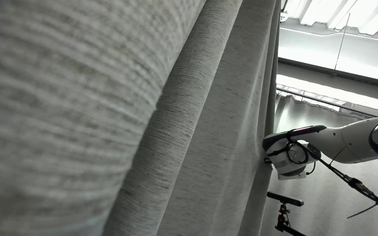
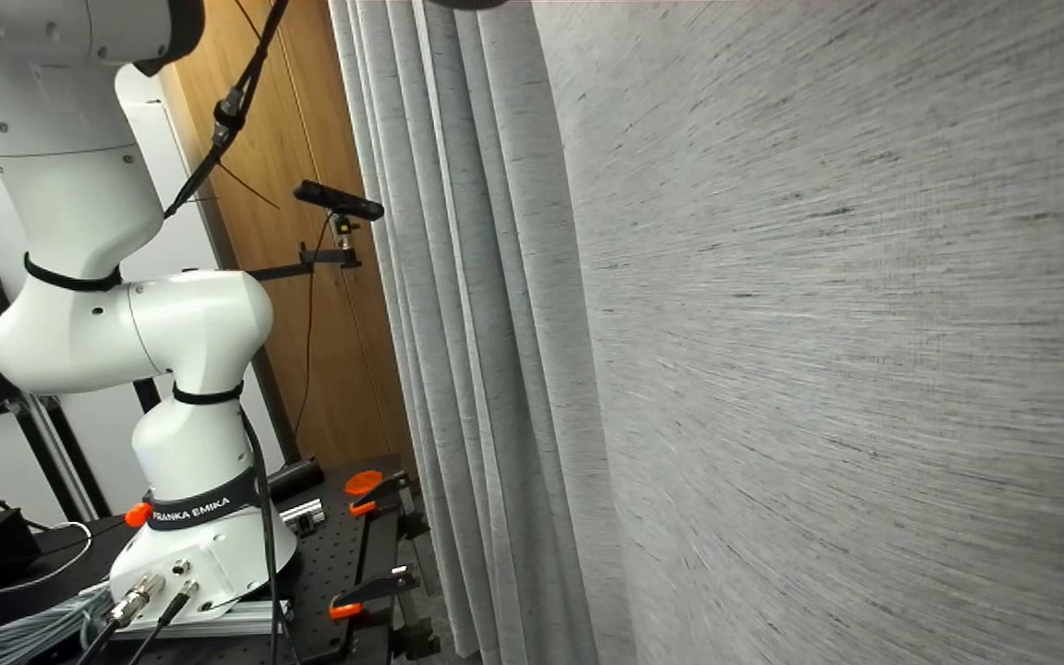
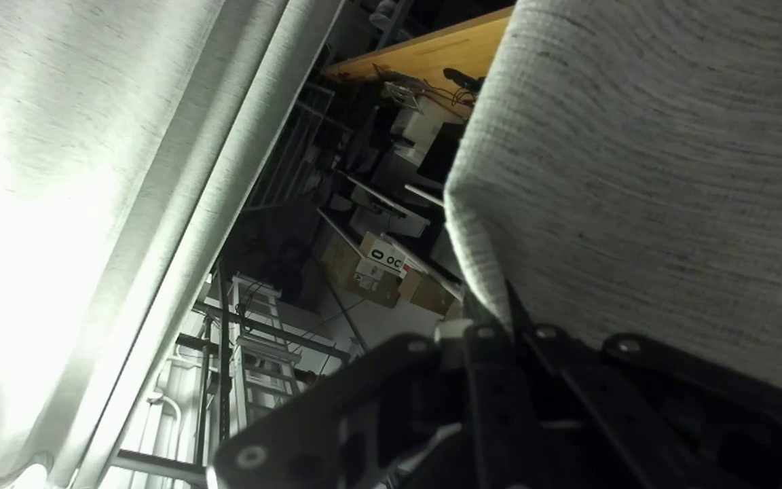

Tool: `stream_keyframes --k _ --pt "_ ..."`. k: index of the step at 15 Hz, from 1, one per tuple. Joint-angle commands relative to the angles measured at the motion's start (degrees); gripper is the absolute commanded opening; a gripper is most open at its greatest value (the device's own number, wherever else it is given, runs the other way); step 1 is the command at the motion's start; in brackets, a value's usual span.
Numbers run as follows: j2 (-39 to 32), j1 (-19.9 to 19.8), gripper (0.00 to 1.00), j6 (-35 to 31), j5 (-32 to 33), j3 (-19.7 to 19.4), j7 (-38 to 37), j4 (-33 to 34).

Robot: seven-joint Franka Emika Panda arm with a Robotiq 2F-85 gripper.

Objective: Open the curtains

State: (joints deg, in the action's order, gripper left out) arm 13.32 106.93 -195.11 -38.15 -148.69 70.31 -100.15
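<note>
The light-grey curtains (image 1: 208, 131) fill much of both exterior views, with long folds at the middle of an exterior view (image 2: 495, 323). In the wrist view, one curtain panel (image 3: 649, 156) covers the right side and a brighter panel (image 3: 79, 149) hangs at the left, with a wide gap between them. My gripper (image 3: 499, 309) is shut on the edge of the right panel; the fabric runs down between the two fingertips. In an exterior view, the gripper (image 1: 267, 160) meets the curtain edge, and its tips are mostly hidden by fabric. The gripper is out of view in an exterior view.
A camera on a stand (image 1: 284, 199) is close below the gripper; it also shows by the wooden panel (image 2: 338, 200). The arm base (image 2: 204, 545) stands on a black table (image 2: 333, 545) with orange clamps. Through the gap show boxes (image 3: 381, 268) and a ladder (image 3: 265, 339).
</note>
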Motion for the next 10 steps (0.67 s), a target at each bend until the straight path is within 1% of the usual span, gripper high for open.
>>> stream_keyframes --k 1,2,10 --pt "5.9 -1.2 0.0 1.4 -2.8 -1.0 3.5 -0.4" --pt "0.1 0.6 0.01 0.0 -0.2 -0.2 0.0 0.0" --pt "0.3 0.6 0.01 0.0 -0.5 0.2 0.0 0.0"
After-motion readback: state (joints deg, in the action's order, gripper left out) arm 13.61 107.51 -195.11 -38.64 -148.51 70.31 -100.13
